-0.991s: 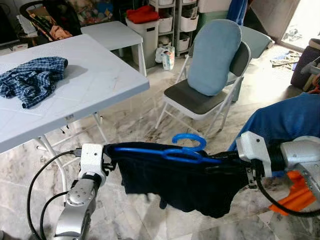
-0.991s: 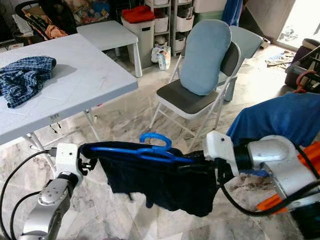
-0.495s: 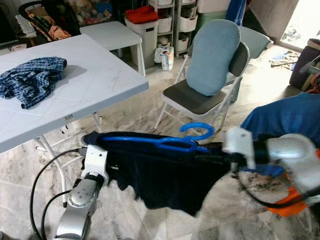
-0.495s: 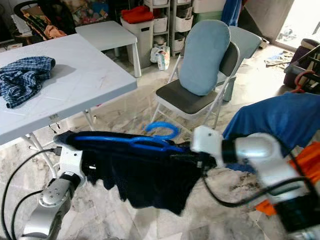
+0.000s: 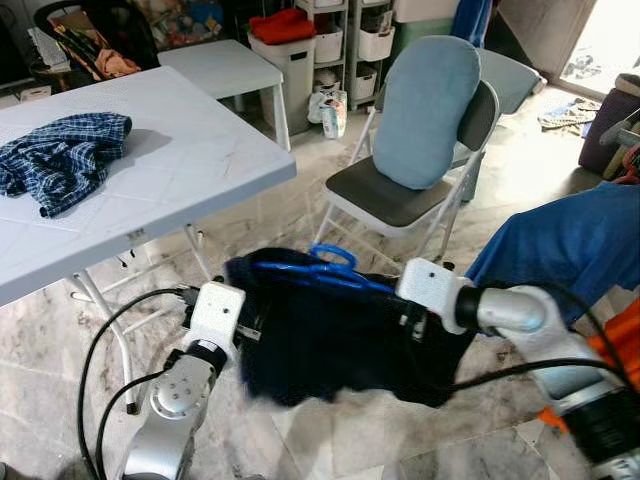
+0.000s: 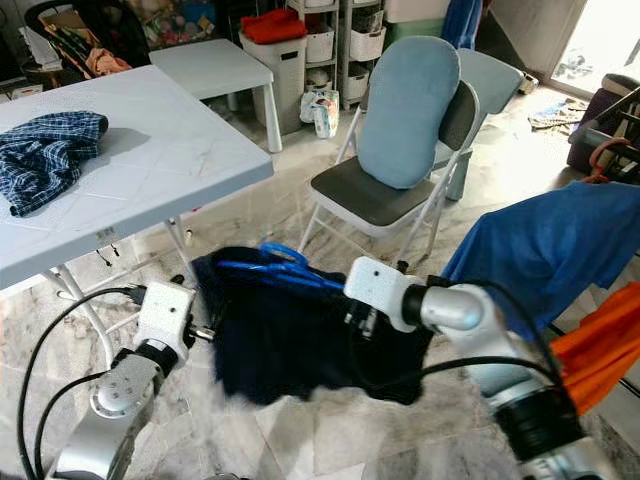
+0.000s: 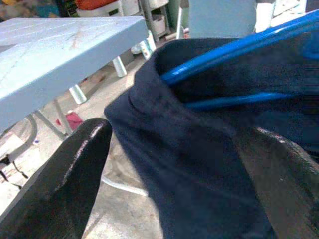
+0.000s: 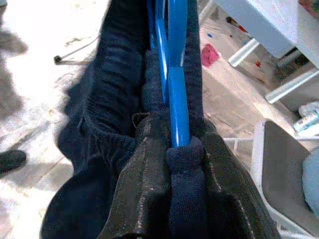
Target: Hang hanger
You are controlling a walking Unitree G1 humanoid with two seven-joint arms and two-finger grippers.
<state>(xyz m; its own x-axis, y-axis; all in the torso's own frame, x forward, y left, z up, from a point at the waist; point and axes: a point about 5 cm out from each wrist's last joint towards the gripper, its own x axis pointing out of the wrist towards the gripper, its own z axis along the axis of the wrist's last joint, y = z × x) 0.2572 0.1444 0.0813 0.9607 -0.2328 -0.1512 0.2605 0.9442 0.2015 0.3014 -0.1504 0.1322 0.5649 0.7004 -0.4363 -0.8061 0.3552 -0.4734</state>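
The blue hanger (image 5: 318, 268) is hanging in the air in front of the robot, low over the marble floor (image 5: 300, 225), with a dark navy garment (image 5: 330, 340) draping over it and sagging below. The right gripper (image 8: 172, 164) is clenching one end of the hanger: in the right wrist view its two black fingers (image 8: 144, 169) are pressing from both sides on the blue bar and the fold of navy cloth wrapped over it, with the bar running straight away from the fingertips. The left gripper (image 7: 169, 164) is sitting at the other end of the garment; in the left wrist view its fingers (image 7: 65, 169) are standing wide apart on either side of the cloth shoulder, with the hanger's blue arm lying just beyond them, and whether they are actually pinching anything cannot be told. The hanger's hook is pointing up and away from the robot, toward a folding chair (image 5: 400, 200) carrying a pale blue cushion (image 5: 425, 110). To the robot's left a white folding table (image 5: 190, 160) is bearing a crumpled blue plaid shirt (image 5: 65, 160). A blue cloth (image 5: 560, 250) is lying draped at the robot's right, beside something orange (image 6: 600, 345). A small label is showing on the table's edge, but its writing is too small to read.
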